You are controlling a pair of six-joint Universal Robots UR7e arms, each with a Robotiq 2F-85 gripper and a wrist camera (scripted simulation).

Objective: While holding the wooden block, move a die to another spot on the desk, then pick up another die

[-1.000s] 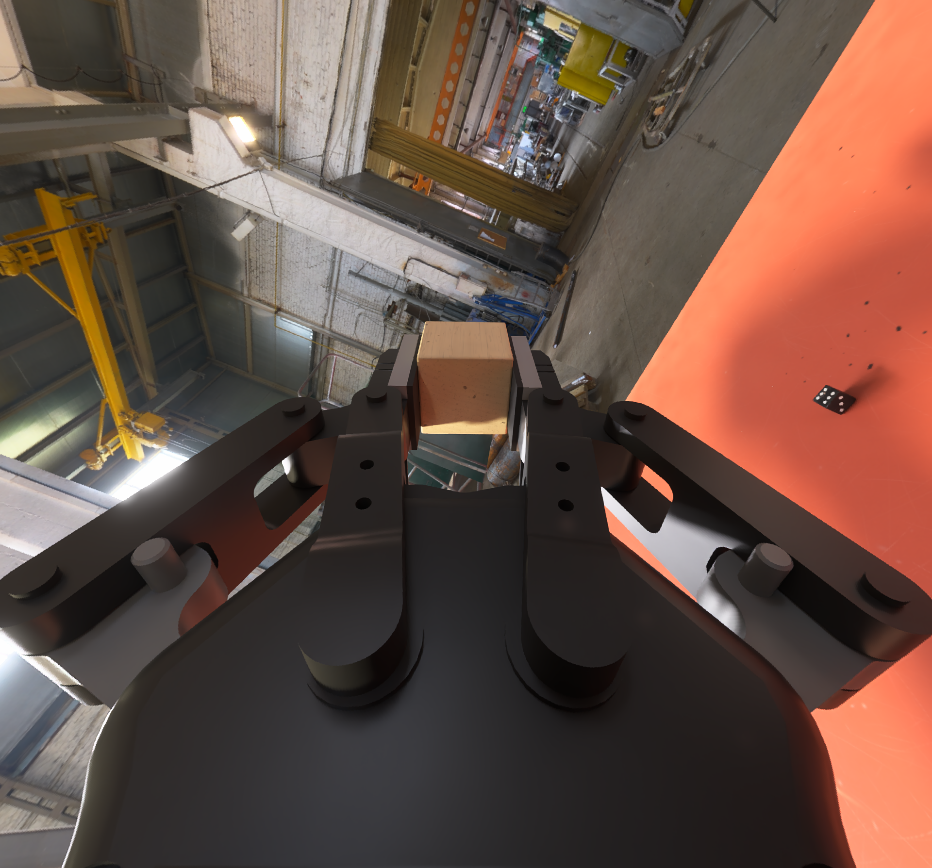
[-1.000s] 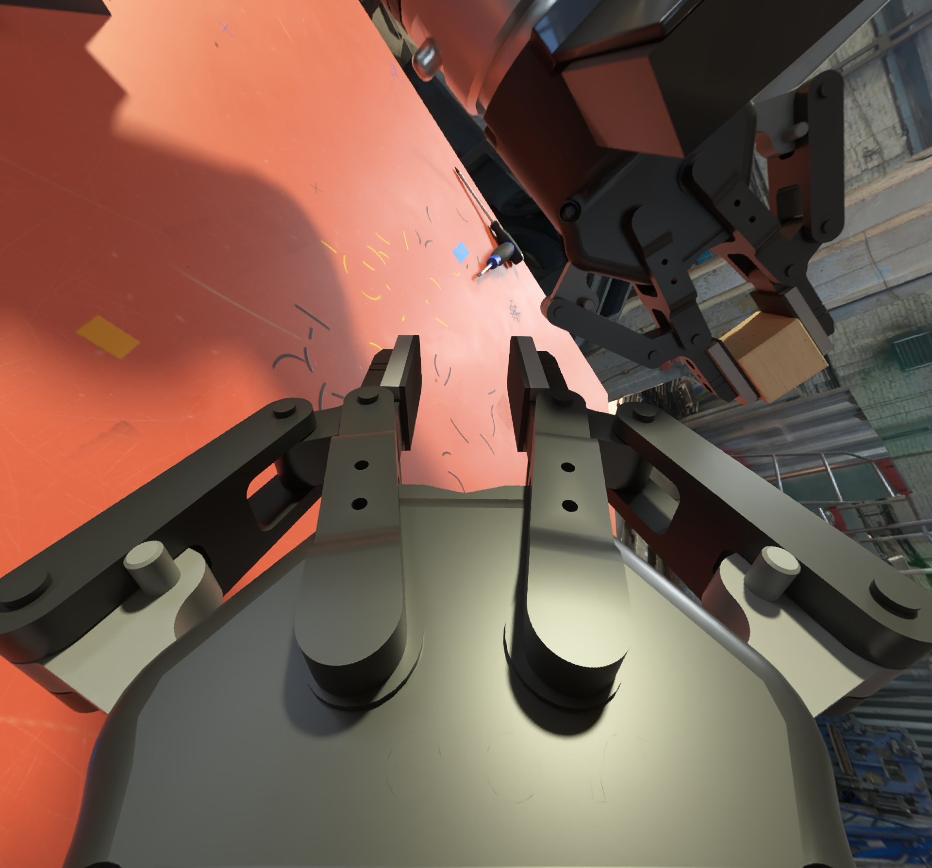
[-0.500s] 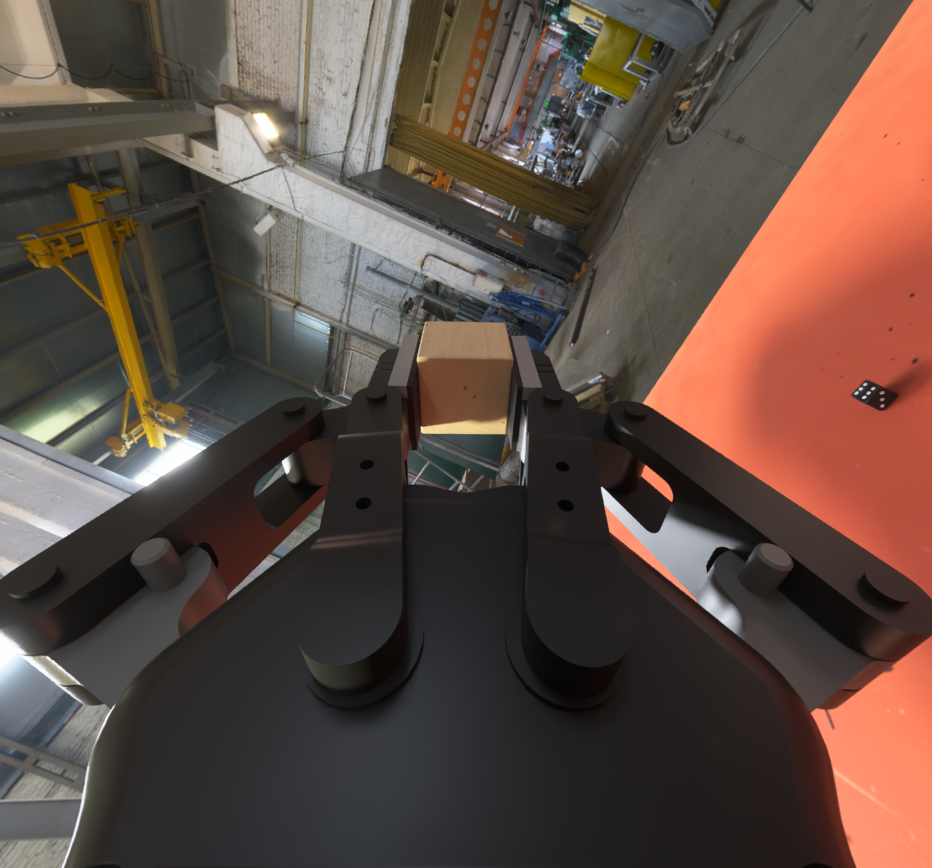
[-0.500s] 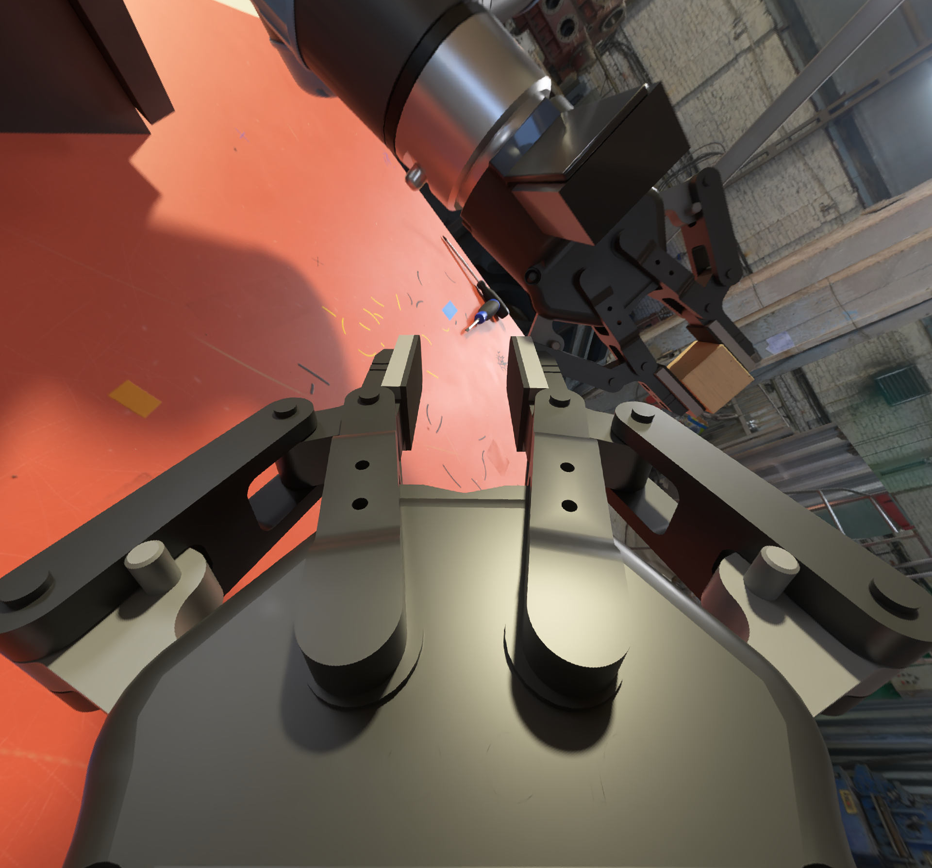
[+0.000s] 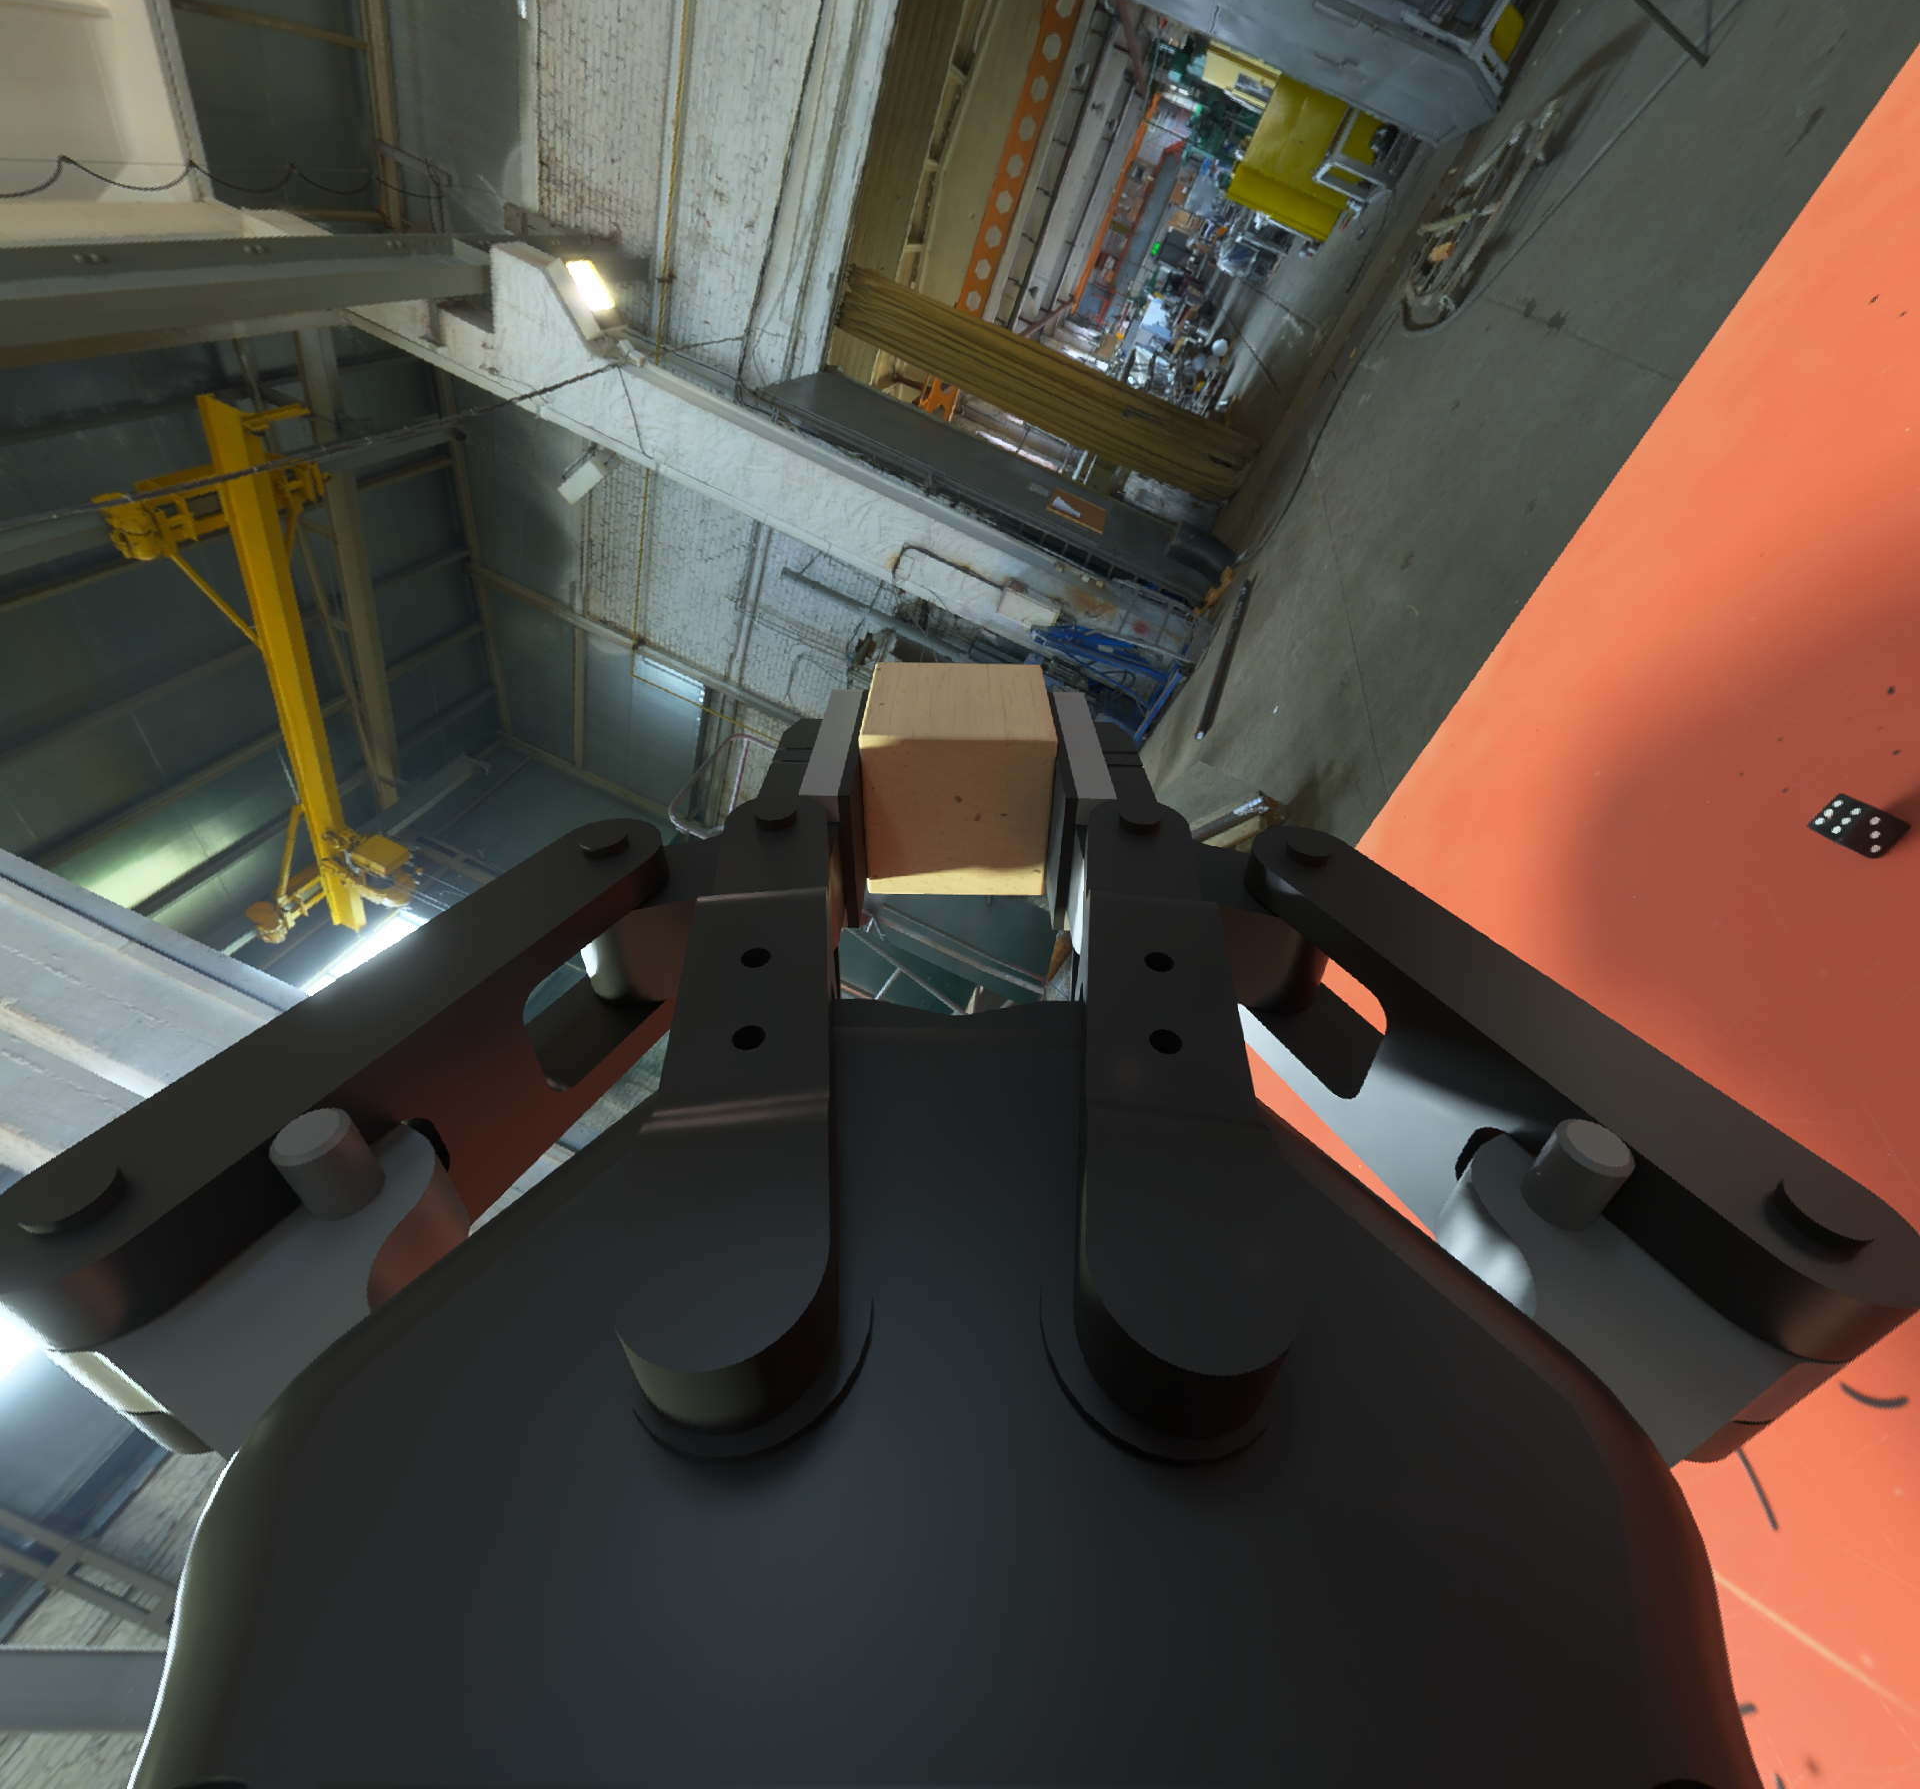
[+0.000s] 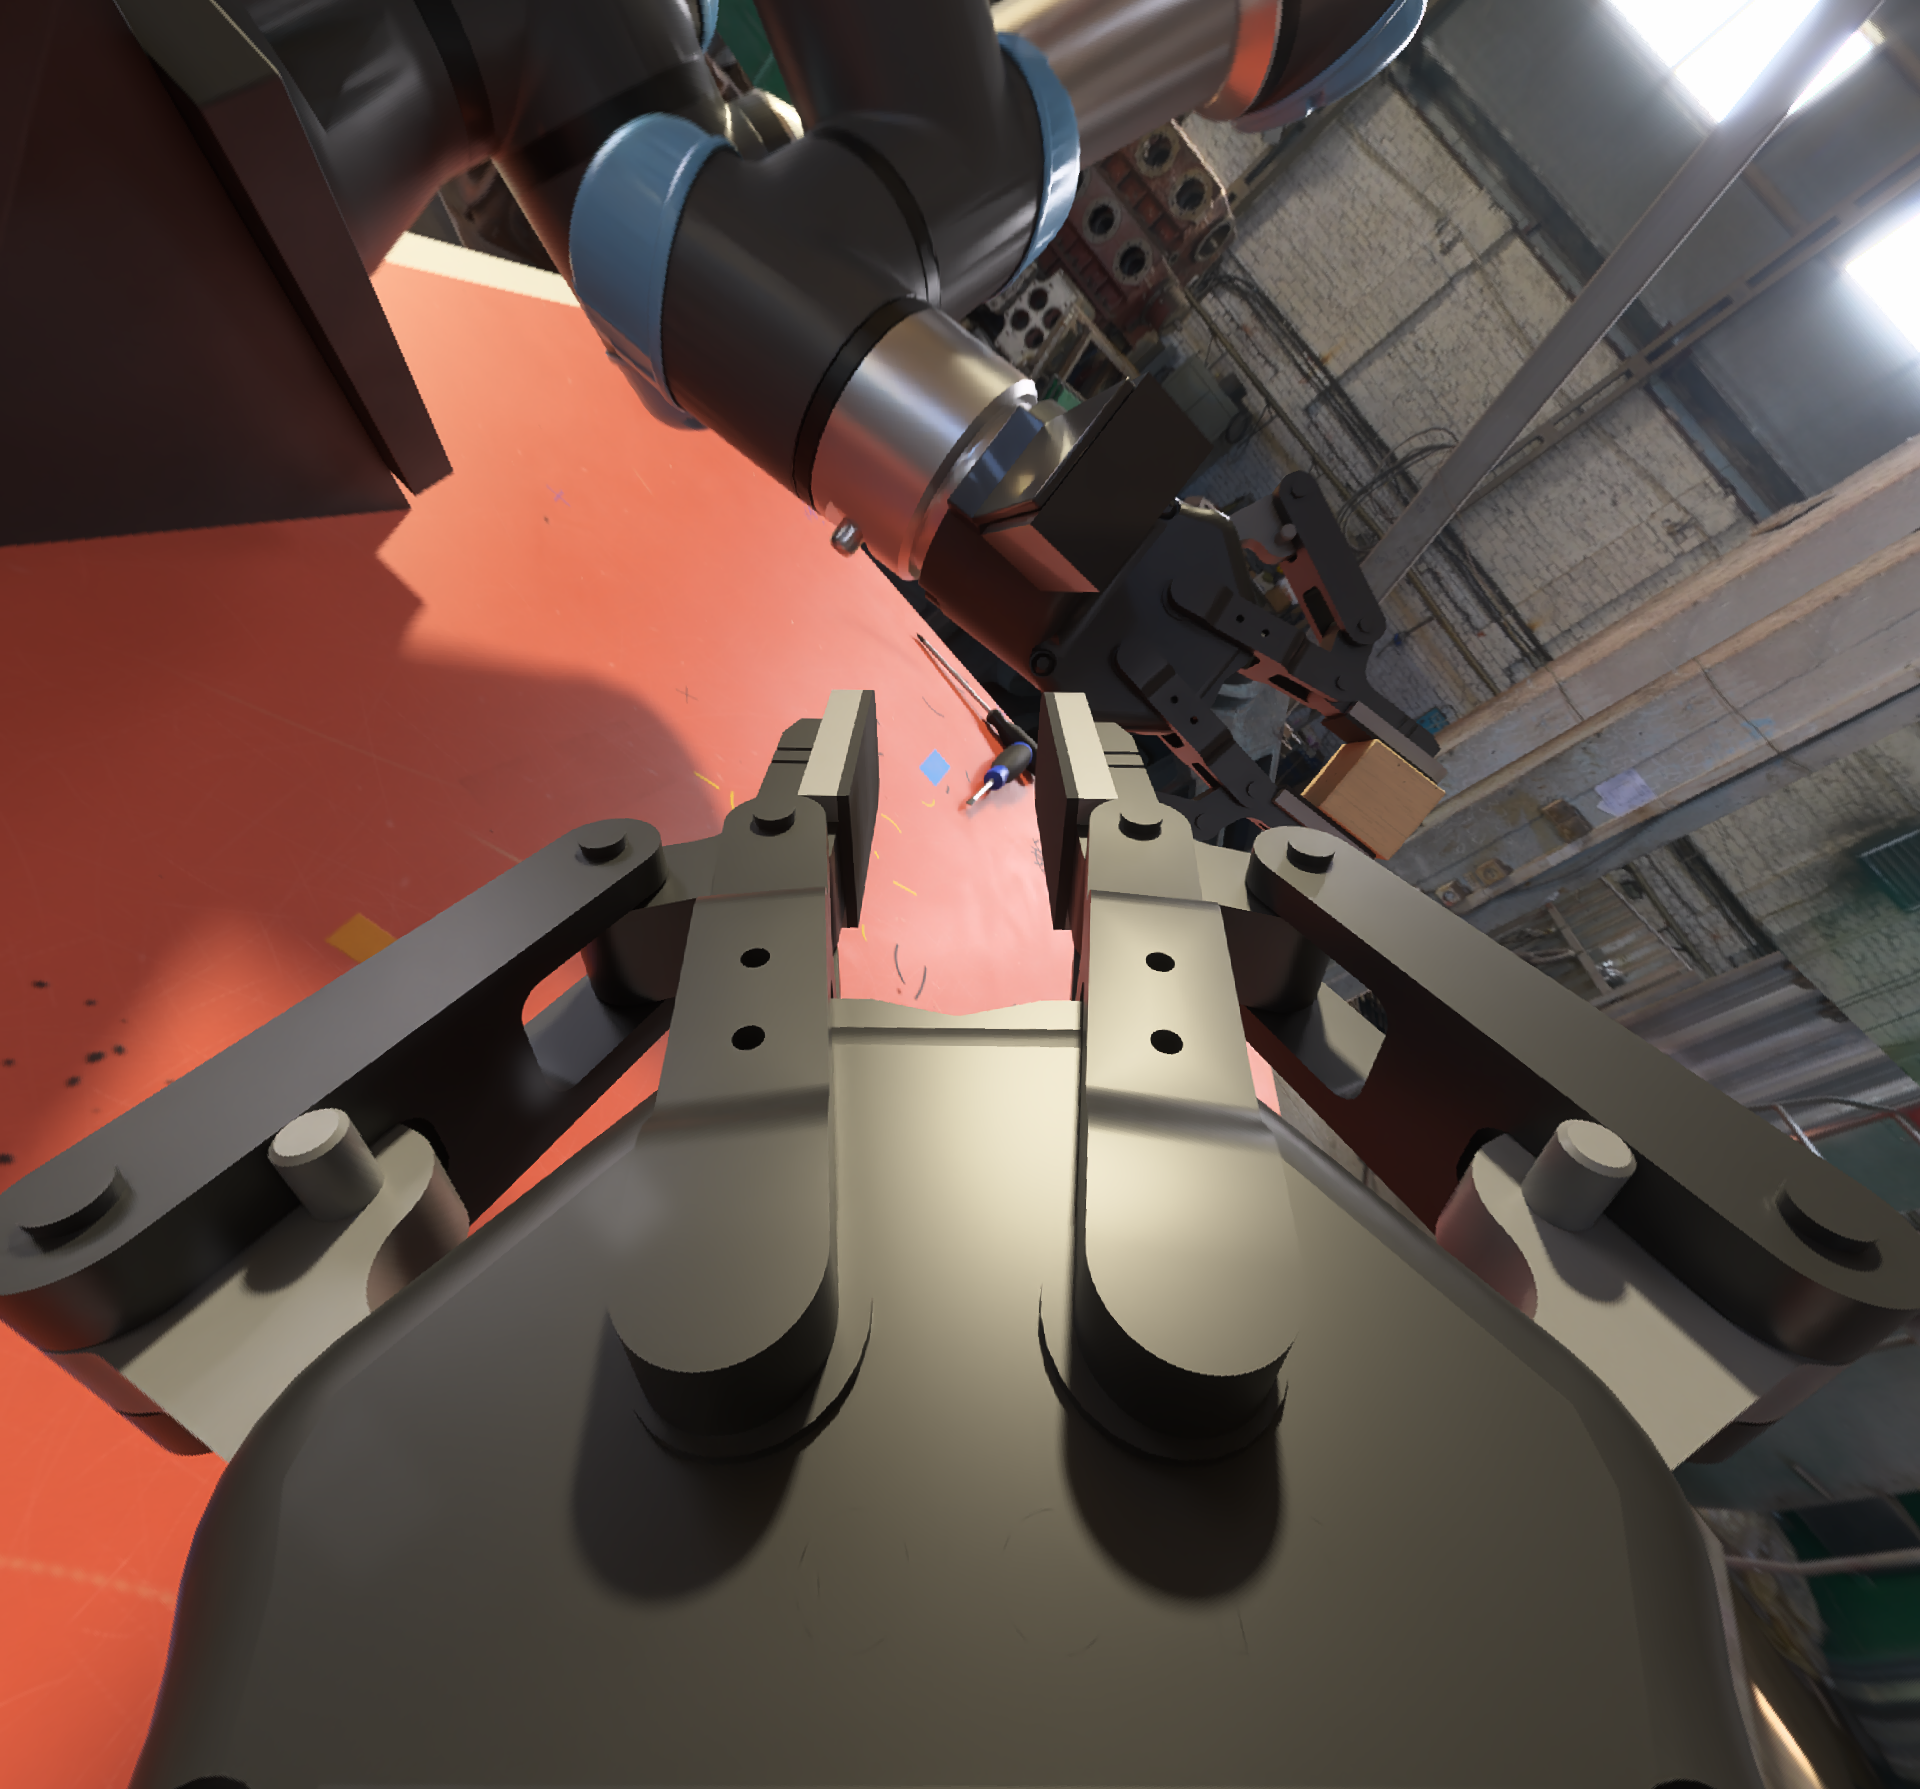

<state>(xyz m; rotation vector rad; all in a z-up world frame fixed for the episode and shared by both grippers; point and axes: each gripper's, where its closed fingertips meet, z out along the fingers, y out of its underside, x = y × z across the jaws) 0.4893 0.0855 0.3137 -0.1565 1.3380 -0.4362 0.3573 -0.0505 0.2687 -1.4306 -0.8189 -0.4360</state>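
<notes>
Left wrist view: hand (image 5: 956, 783) grips wooden block (image 5: 954, 789); die (image 5: 1858, 821) near frame edge.

We are finding no lettering, brand or numeral that is legible in either view. The nearest thing to a number that we are seeing is on the black die (image 5: 1858, 823) lying on the orange desk (image 5: 1662, 596): its upturned face is showing six white pips in two rows of three. In the left wrist view, a small placard (image 5: 1077, 508) is hanging on the far hall wall, and in the right wrist view pale sheets (image 6: 1623, 789) are hanging on a beam, but both are proving too small for us to read.
</notes>
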